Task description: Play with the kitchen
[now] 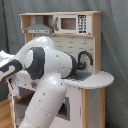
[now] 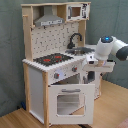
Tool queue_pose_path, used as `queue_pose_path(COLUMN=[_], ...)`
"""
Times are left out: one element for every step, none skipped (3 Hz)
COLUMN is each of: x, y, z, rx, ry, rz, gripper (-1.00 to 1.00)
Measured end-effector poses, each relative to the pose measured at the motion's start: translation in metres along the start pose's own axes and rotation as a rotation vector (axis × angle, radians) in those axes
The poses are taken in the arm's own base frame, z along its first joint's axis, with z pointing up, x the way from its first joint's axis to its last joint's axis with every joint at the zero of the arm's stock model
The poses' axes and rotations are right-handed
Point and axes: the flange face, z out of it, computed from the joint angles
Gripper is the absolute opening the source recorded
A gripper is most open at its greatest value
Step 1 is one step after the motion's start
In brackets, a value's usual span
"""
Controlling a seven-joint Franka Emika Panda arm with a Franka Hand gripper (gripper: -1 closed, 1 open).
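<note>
One white Panda arm (image 1: 42,82) fills the foreground of the first exterior view w/ the kitchen (image 1: 75,55) right behind it, reaching in toward the black faucet (image 1: 85,57) & sink (image 1: 82,76); can't tell how the hand is set. In the second exterior view the arm's wrist (image 2: 107,47) hangs at the kitchen's right end beside the counter, w/ the windowed oven door (image 2: 67,102) below the black-red stovetop (image 2: 52,59), then grey hood (image 2: 49,21) & microwave (image 2: 76,11) up top, farthest back.

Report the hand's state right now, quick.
Hand: cannot be told. The arm reaches toward the kitchen near the sink.
</note>
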Motion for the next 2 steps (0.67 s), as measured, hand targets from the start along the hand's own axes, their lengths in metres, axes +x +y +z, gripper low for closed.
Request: queue_pose_path(x=[-0.013, -0.02], y=[0.015, 0.027], z=[0.026, 0.044], rx=[0.042, 0.061], ry=[0.011, 0.042], rz=[-0.024, -0.037], gripper=[1.0, 1.0])
